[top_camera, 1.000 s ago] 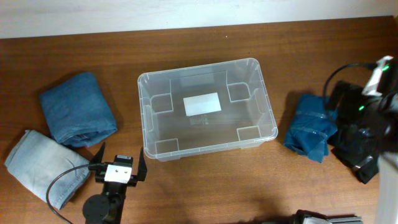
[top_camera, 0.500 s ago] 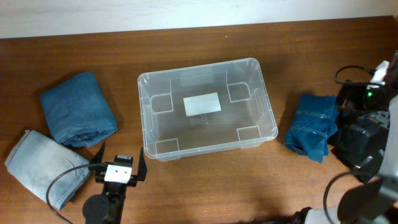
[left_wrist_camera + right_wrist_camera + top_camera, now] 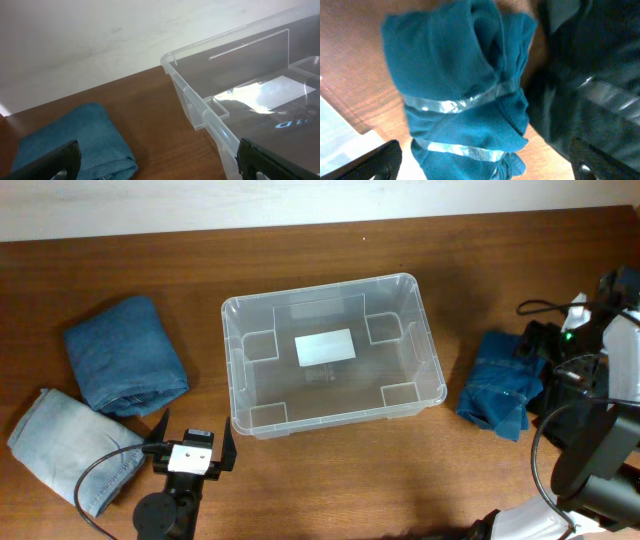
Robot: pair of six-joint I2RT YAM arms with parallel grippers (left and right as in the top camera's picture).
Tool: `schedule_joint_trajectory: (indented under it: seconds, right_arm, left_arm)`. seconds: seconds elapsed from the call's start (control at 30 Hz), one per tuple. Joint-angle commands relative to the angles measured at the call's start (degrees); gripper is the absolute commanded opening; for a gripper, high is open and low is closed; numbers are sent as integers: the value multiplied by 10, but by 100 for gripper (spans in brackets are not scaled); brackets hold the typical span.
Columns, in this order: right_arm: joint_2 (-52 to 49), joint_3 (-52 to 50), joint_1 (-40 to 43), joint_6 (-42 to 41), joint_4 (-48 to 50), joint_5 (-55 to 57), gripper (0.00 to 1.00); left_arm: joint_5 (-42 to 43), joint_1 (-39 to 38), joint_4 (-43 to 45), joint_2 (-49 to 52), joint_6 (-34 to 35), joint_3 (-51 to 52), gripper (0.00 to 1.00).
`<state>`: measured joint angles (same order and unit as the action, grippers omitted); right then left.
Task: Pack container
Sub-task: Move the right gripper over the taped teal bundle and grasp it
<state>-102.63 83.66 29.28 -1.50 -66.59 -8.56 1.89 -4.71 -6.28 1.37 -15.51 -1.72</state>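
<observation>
Sitting between left end effector (image 3: 195,437) and right end effector (image 3: 485,162), container (image 3: 320,287); both spread.

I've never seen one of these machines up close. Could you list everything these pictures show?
container: one, clear plastic with a white label on its bottom, middle of the table, nothing in it
dark denim bundle: one, dark blue, folded, left of the container
light denim bundle: one, pale blue, near left corner, touching the dark one
teal garment: one, teal with shiny silver bands, right of the container
dark item: one, black and blurred, beside the teal garment; I cannot tell what it is
table: one, brown wood
wall: white, behind the table
left hand: black, open, near the container's front left corner
right hand: black, open, above the teal garment
</observation>
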Motion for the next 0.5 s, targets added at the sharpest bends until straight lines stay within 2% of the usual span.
schedule_joint_trajectory:
  seconds: [0.0, 0.13, 0.4, 0.43, 0.47]
  right_arm:
    - [-4, -42, 4, -9, 26, -16, 99]
    - [-4, -78, 4, -12, 56, -17, 99]
    - [-9, -186, 4, -52, 185, -30, 100]
    - [-9, -193, 4, -52, 194, -36, 96]
    - [-9, -196, 4, -52, 198, -38, 83]
  left_arm:
    - [-2, -2, 2, -3, -10, 4, 99]
    - [-2, -2, 2, -3, -10, 4, 99]
    - [-2, -2, 2, -3, -10, 4, 99]
    - [-2, -2, 2, -3, -10, 4, 99]
    - [-2, -2, 2, -3, -10, 4, 99]
